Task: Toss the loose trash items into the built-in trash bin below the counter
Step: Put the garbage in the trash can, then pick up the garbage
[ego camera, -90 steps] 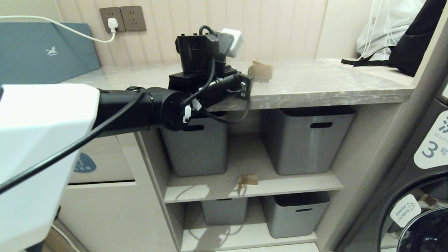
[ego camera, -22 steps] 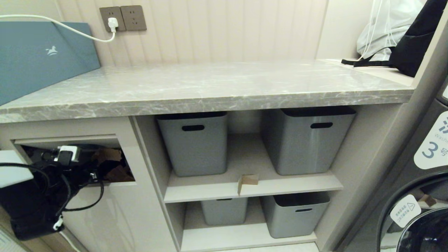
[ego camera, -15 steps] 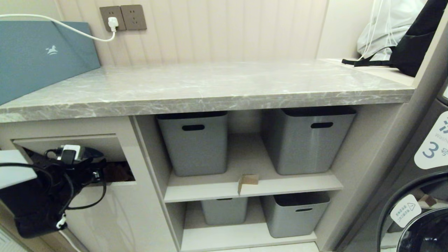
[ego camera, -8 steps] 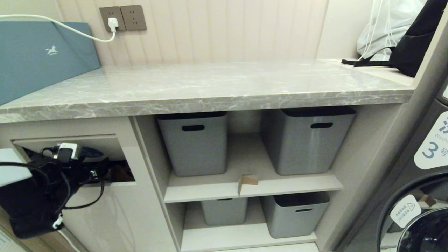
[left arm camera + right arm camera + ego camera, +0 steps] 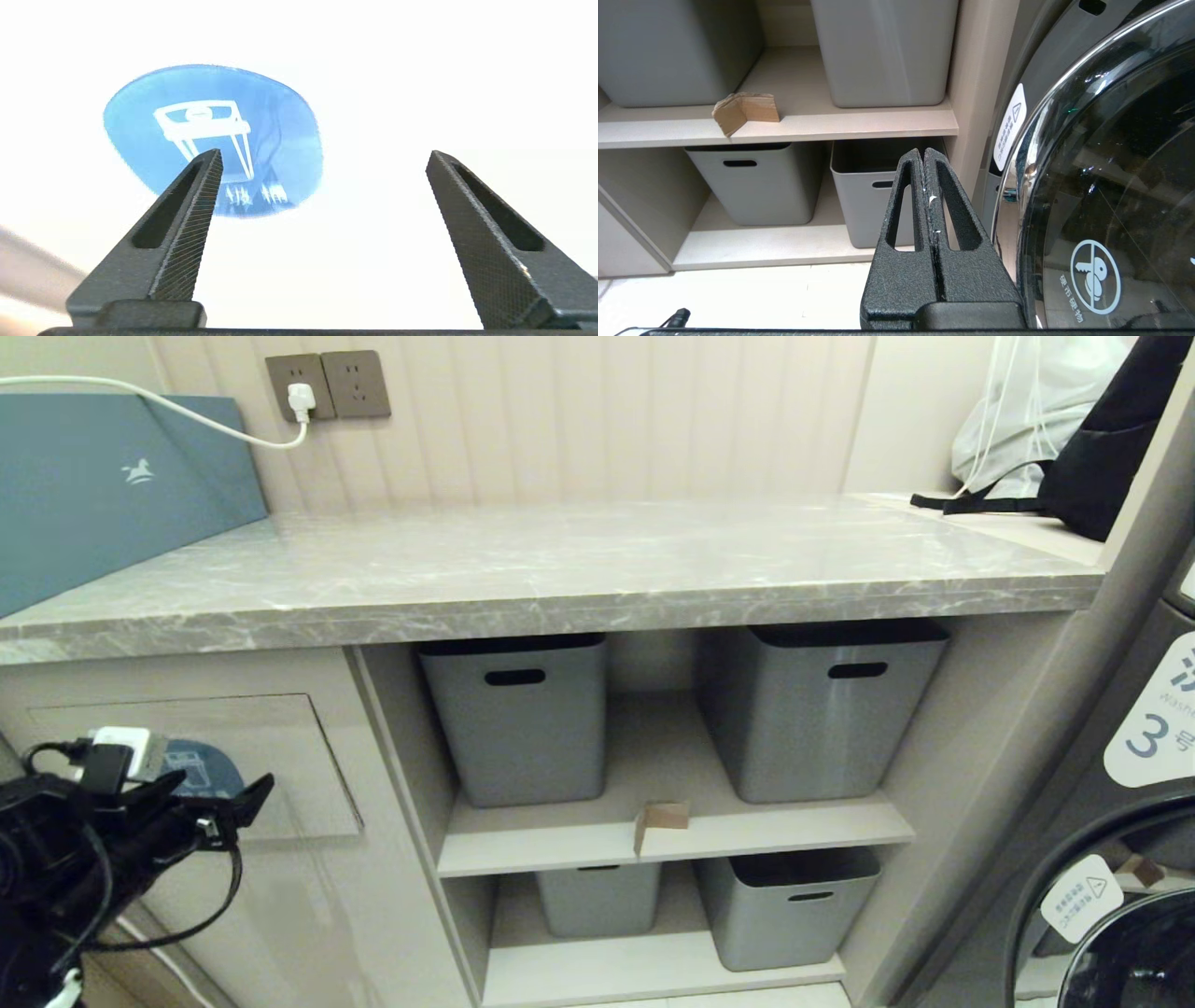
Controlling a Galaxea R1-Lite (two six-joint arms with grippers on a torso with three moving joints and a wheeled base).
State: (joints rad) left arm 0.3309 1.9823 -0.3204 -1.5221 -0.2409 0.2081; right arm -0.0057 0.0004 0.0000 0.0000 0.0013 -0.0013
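Note:
The built-in trash bin's beige flap [image 5: 280,756] sits closed under the counter [image 5: 597,569], its blue oval sticker [image 5: 201,775] partly behind my left arm. My left gripper [image 5: 210,793] hovers just in front of the flap at the lower left, open and empty. The left wrist view shows the sticker [image 5: 210,135] close ahead between the spread fingers of the left gripper [image 5: 323,154]. One folded brown cardboard scrap [image 5: 661,819] stands at the front edge of the upper shelf, also visible as the scrap [image 5: 745,111] in the right wrist view. My right gripper [image 5: 923,151] is parked low, shut and empty.
Grey tubs [image 5: 523,719] [image 5: 817,709] fill the shelves to the right of the flap. A washing machine door [image 5: 1120,915] is at the far right. A blue board [image 5: 103,476] leans on the counter's left end, and bags [image 5: 1074,439] lie at its right end.
My left gripper has drawn back out of the bin opening and opened. The flap has swung shut, hiding the cardboard scrap that showed inside.

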